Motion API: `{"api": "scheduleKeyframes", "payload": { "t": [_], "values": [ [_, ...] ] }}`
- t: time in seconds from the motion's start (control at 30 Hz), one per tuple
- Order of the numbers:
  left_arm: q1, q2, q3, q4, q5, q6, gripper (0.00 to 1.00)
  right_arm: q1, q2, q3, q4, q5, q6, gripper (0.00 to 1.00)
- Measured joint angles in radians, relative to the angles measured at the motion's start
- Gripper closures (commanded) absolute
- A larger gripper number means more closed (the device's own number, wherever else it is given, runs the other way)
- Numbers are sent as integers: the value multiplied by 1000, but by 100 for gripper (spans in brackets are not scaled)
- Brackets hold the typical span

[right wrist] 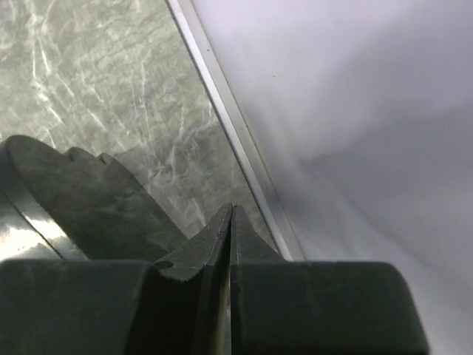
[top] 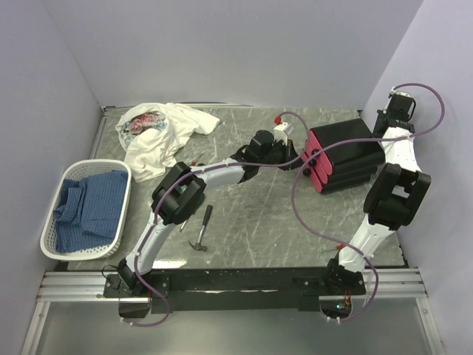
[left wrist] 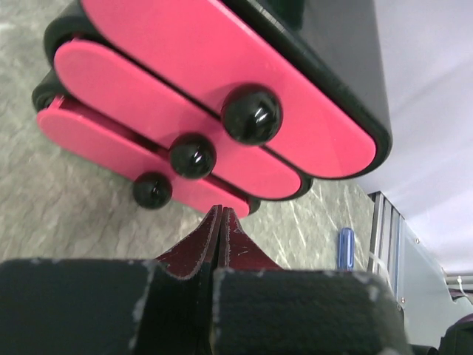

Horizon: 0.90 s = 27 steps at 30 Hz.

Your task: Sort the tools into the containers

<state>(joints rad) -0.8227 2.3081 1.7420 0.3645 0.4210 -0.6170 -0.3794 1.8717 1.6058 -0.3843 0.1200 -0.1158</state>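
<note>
Soft, even light fills the overhead view; the small black-handled hammer (top: 205,224) casts barely any shadow on the grey marbled tabletop (top: 259,222). Ahead of the left gripper (left wrist: 220,214), blurred so near the lens, round glossy black knobs (left wrist: 251,113) carry small white glints. Right of the right gripper (right wrist: 231,214), also soft-edged, a diffuse grey shadow mottles the pale wall (right wrist: 355,111).

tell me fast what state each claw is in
Left claw: closed, holding nothing.
Right claw: closed, holding nothing.

Drawer unit (left wrist: 336,74) cropped at top; blue item (left wrist: 345,248) unidentifiable.
</note>
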Motion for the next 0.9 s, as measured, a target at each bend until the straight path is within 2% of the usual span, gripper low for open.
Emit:
{"api": "scheduleKeyframes", "payload": {
  "t": [0.27,0.53,0.67,0.9],
  "values": [
    [-1,29,34,16,2,29,99,-11,16,32,-49,-180,-116,95],
    [15,31,22,1,36,60,99,21,2,-6,-152,-358,-171,98],
    [35,1,-54,-11,43,74,99,47,-31,-49,-153,-394,-177,98],
    [66,-188,-309,-104,15,114,99,167,-105,-143,-160,-455,-143,98]
  ]
}}
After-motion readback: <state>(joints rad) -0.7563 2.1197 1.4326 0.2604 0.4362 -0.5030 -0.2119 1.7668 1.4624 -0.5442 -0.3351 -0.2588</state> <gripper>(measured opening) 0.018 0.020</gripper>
